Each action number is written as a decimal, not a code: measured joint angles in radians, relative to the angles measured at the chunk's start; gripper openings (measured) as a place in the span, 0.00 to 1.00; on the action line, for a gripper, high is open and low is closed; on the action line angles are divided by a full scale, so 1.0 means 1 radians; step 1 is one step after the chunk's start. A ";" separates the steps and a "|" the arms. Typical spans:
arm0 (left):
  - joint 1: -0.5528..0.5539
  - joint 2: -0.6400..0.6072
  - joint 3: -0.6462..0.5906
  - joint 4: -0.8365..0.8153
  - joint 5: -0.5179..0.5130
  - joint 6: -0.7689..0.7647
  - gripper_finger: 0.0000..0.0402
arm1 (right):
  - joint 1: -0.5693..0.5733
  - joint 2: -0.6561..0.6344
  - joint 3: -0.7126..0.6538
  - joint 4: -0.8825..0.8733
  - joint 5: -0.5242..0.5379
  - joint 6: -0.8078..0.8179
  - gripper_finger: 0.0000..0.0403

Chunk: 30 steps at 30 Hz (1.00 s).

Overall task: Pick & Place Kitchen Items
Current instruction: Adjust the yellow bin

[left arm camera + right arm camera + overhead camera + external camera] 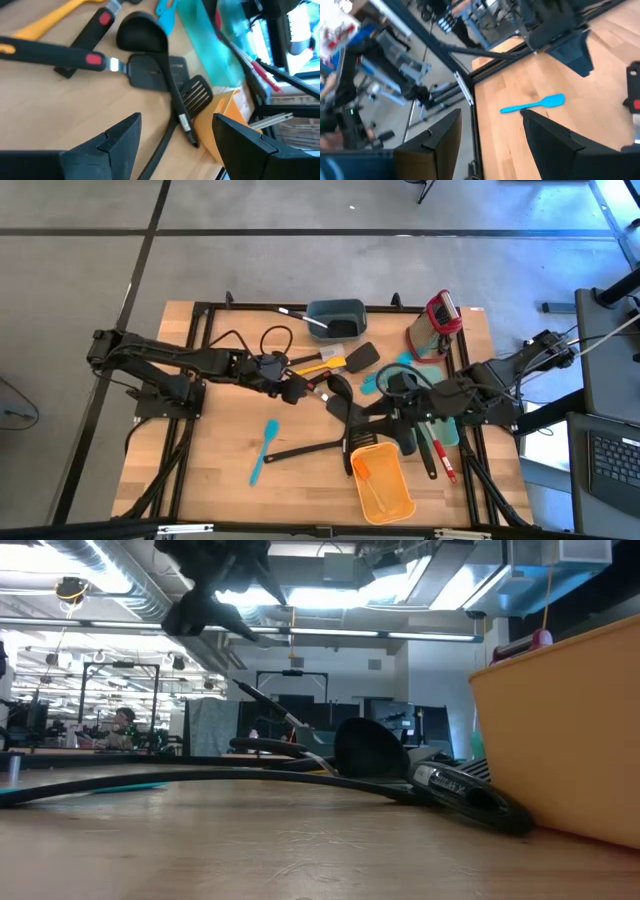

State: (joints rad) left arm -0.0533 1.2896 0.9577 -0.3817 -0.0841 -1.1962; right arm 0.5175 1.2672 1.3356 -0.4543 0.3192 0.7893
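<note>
The left pincer (172, 142) hangs released over the middle of the desk (215, 470), its fingers spread wide with nothing between them. Directly ahead of it lies a tangle of kitchen items: a black ladle (145, 42) whose handle crosses a black slotted turner (195, 92) and another black turner (147, 72), with a red-marked black handle (50, 52) running off to one side. Just beyond them sits the orange bin (380, 480).

The main risk is the overlap. If the left pincer closes here it may catch two handles at once, or lift the ladle and drag the turners lying under it across the desk. The handles are thin and smooth, so I judge that a grip taken off-centre lets the heavy head swing down and slip out.

The right pincer (490, 145) is also released and empty, held close to the far side of the same pile, with a blue spatula (535, 105) lying alone on the wood ahead of it. Both arms crowd one small area, so a reach by either could knock into the other, or nudge the bin.

The blue spatula lies well apart from the pile and looks the safer pick.
</note>
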 joint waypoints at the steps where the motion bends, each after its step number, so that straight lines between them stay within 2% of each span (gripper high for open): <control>1: -0.004 0.000 0.000 0.002 0.000 -0.007 0.60 | 0.008 -0.007 -0.018 0.014 0.026 0.024 0.54; 5: -0.015 0.007 0.000 0.002 -0.009 -0.014 0.60 | 0.026 -0.069 -0.134 0.124 0.095 0.067 0.54; 10: -0.014 0.019 -0.001 0.004 -0.030 -0.015 0.60 | 0.026 -0.164 -0.312 0.271 0.130 0.081 0.51; 15: 0.017 0.039 0.000 0.023 -0.019 0.002 0.60 | 0.013 -0.251 -0.533 0.325 0.107 0.249 0.48; 17: 0.031 0.043 0.000 0.017 -0.007 0.013 0.60 | 0.013 -0.280 -0.642 0.413 0.083 0.320 0.47; 19: 0.044 0.043 0.000 0.023 0.001 0.025 0.60 | 0.015 -0.305 -0.762 0.601 0.061 0.370 0.46; 21: 0.058 0.043 0.000 0.021 0.004 0.037 0.60 | 0.017 -0.317 -0.876 0.881 0.058 0.385 0.45; 25: 0.080 0.045 0.000 0.021 0.005 0.060 0.60 | 0.011 -0.318 -1.040 1.422 0.060 0.291 0.43; 28: 0.092 0.045 0.000 0.020 0.006 0.075 0.60 | -0.011 -0.319 -1.105 1.651 0.063 0.240 0.42; 30: 0.102 0.045 0.000 0.019 0.006 0.086 0.60 | -0.024 -0.319 -1.118 1.703 0.065 0.226 0.42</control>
State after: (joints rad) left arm 0.0487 1.3342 0.9577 -0.3622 -0.0780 -1.1098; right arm 0.4938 0.9485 0.2176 1.2484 0.3840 1.0149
